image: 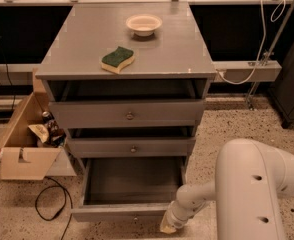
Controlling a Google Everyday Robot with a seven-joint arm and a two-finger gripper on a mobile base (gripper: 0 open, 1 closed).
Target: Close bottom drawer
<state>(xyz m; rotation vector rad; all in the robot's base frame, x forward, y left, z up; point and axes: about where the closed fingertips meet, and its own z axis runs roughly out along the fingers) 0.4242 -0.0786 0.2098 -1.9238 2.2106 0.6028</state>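
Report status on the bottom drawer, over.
End effector low at front right corner of bottom drawer. Bottom drawer pulled well out, not closed. No obstruction visible inside it.

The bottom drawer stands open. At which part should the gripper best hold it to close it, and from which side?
Probably the front panel of the bottom drawer, met from the front: it is pulled far out and its face is flat and wide. The gripper is low, at the panel's right end.
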